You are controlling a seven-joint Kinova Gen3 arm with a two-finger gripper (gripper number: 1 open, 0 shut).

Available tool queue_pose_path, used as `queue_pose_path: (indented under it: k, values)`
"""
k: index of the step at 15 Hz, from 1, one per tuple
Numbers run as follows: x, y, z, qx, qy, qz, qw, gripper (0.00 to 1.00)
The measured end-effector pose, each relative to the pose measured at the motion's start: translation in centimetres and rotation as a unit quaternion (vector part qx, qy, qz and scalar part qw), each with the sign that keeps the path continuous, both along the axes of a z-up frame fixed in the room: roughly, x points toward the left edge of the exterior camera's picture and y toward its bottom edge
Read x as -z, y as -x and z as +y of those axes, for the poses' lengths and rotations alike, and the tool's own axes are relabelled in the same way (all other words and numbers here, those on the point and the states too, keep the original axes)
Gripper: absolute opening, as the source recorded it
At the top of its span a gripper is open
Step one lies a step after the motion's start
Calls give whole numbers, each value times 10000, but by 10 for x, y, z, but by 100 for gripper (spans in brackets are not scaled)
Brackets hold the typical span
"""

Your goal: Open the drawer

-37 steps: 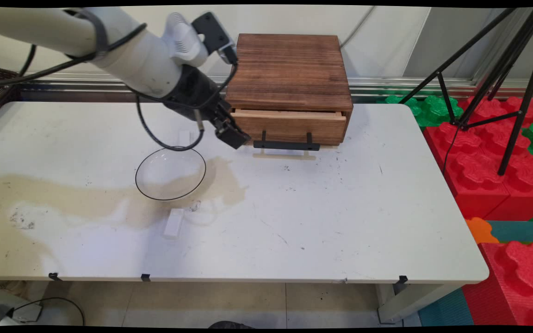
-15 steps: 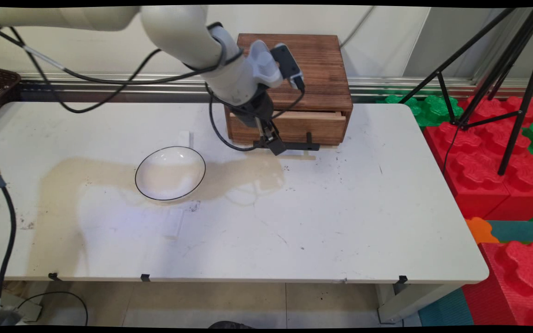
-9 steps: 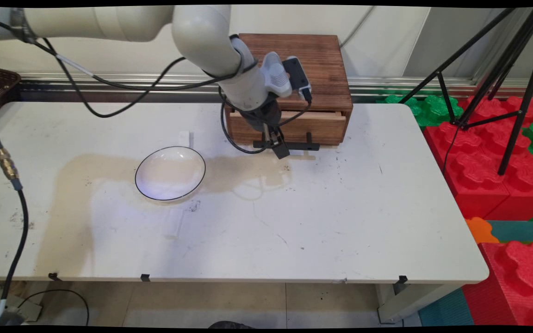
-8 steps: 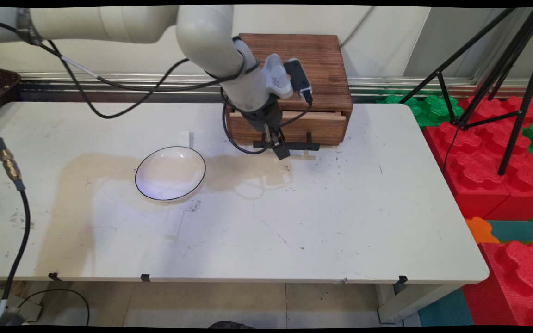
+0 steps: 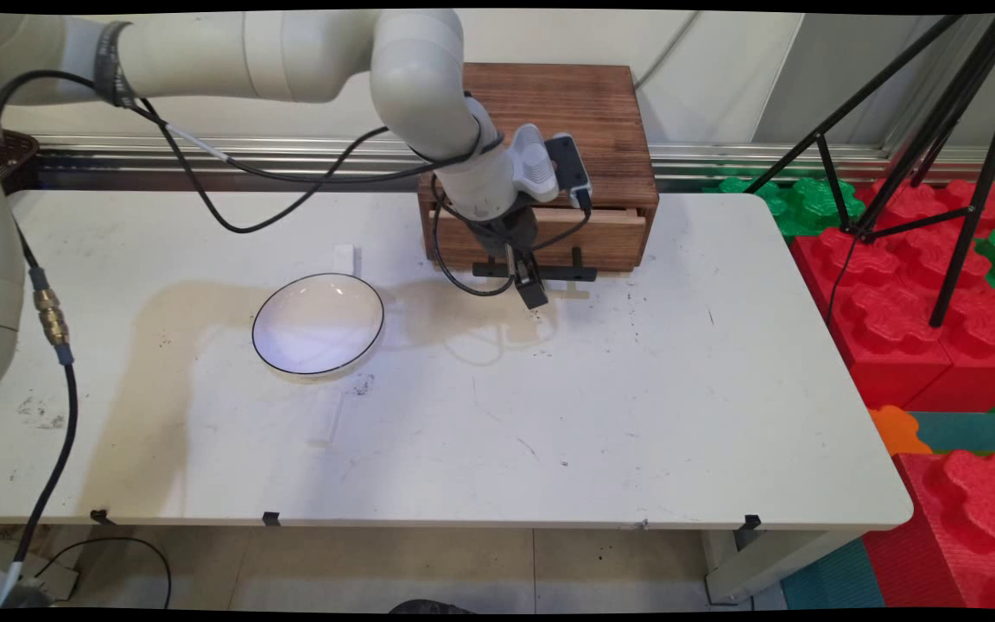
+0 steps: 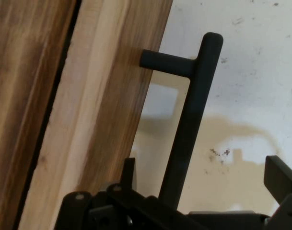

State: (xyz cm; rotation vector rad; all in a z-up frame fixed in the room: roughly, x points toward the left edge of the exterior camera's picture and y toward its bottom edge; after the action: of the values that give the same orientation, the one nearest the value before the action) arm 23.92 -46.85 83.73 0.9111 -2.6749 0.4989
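Note:
A dark wooden box [image 5: 549, 130] stands at the table's back, its paler drawer front [image 5: 610, 235] sitting slightly proud of the box. A black bar handle [image 5: 571, 274] runs along the drawer's lower edge. My gripper [image 5: 533, 291] hangs low at the handle's left half, pointing down. In the hand view the handle [image 6: 191, 120] runs between my two fingers, one finger [image 6: 129, 170] on the drawer side and the other [image 6: 280, 175] on the table side. My gripper [image 6: 203, 167] is open and holds nothing. A dark gap shows between box and drawer front [image 6: 102, 110].
A white bowl with a black rim [image 5: 318, 324] sits left of the gripper. A small white block [image 5: 325, 417] lies in front of the bowl and another [image 5: 344, 257] behind it. Black tripod legs [image 5: 895, 130] and red foam blocks [image 5: 938, 294] stand off the table's right.
The arm has swung right from the box's left front corner to the drawer handle. In the last half second the gripper edged slightly right and lower over the handle.

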Motion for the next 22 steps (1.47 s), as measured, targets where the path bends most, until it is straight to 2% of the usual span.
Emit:
queue_pose_path:
  k: [10,22]
  values:
    - [22,10,-7,188,-223,57,9996,100]
    - [24,26,11,274,-381,206,9987,100]
